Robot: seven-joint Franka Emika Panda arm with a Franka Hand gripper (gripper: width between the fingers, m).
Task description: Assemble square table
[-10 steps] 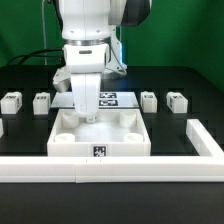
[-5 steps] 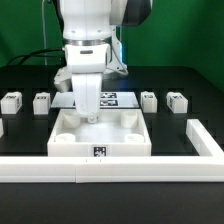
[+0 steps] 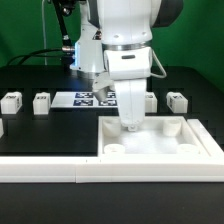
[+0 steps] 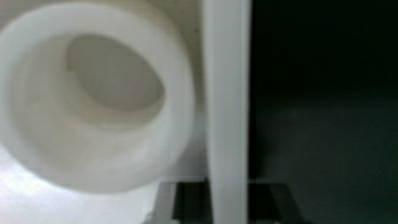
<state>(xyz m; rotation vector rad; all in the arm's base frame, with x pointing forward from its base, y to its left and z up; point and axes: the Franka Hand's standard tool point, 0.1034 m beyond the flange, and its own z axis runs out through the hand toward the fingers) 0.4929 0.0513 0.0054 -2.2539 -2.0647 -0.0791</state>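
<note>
Clenched claw [image 3: 130, 126] set down at the table top [image 3: 165, 148], which lies near and right.
Two leg blocks [image 3: 41, 101] sit far left, well apart from the claw. It grips the top's back wall and hangs beside a corner socket [image 4: 98, 100]. The closest leg block [image 3: 150, 99] lies just beyond the top's far edge, right of the claw.

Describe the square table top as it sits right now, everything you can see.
The square table top is a white, plastic-looking square tray with raised walls and round corner sockets. It lies flat, open side up, at the exterior view's right, tucked into the corner of the white border rail. The shut gripper holds its back wall. Its visible sockets are empty.
</note>
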